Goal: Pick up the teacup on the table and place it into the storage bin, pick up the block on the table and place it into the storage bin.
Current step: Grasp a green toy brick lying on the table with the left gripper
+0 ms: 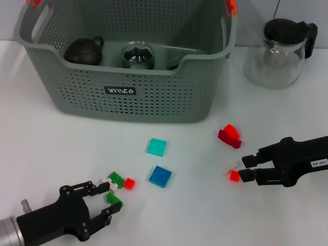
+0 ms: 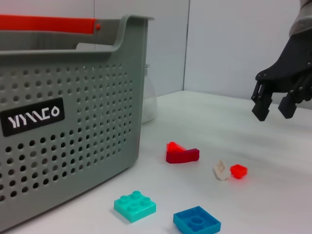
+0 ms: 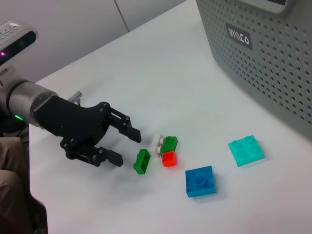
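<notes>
The grey-green storage bin (image 1: 148,102) stands at the back. Inside it sit a dark teapot (image 1: 84,50) and a round glass cup (image 1: 137,55), likely the teacup; no teacup shows on the table. Several blocks lie in front: teal (image 1: 156,147), blue (image 1: 160,176), red (image 1: 229,136), small red (image 1: 234,176). My left gripper (image 1: 105,199) is low at the near left, open, with a green block (image 1: 114,197) just beyond its fingertips. My right gripper (image 1: 247,167) is open at the right, its tips well above the small red block; the left wrist view shows this gripper (image 2: 273,111) above the table.
A glass teapot (image 1: 279,51) with a black lid stands at the back right beside the bin. A second green block (image 1: 116,178) and a red cube (image 1: 129,183) lie just ahead of the left gripper. A white piece (image 1: 228,168) lies next to the small red block.
</notes>
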Controlling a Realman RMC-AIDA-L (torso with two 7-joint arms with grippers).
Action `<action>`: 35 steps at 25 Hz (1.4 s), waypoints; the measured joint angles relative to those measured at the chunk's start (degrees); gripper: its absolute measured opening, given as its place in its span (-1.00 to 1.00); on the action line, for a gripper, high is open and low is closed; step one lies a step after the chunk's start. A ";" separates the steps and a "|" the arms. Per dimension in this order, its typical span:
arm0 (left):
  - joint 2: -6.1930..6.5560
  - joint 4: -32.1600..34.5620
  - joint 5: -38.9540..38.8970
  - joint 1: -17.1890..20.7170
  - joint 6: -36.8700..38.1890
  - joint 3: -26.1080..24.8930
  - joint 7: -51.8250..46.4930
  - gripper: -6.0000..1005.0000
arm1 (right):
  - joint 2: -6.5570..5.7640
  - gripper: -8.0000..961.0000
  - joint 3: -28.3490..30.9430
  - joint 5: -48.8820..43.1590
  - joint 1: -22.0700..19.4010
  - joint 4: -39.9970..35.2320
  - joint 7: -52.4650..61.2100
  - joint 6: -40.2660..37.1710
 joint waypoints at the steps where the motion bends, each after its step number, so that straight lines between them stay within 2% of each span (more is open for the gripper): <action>1: 0.00 -0.25 0.00 -0.01 -0.19 -0.08 0.25 -0.05 | 0.01 -0.13 0.00 0.00 0.00 0.00 0.00 0.00; 7: 0.01 -1.50 0.08 0.41 -0.23 -1.44 2.60 -0.03 | 0.00 -0.13 0.00 0.00 -0.06 0.00 0.00 0.03; 13: 0.01 -5.36 0.06 0.41 -2.54 -1.50 9.62 0.38 | 0.00 -0.13 0.00 0.00 -0.08 0.00 0.00 0.08; 25: 0.18 -7.51 0.00 -0.08 -5.77 -5.63 11.39 0.42 | 0.00 -0.13 0.00 0.00 -0.27 0.00 0.00 0.09; 35: 0.35 -7.44 0.01 -0.05 -5.48 -8.38 11.69 0.41 | 0.00 -0.13 0.00 0.00 -0.24 0.09 0.00 0.18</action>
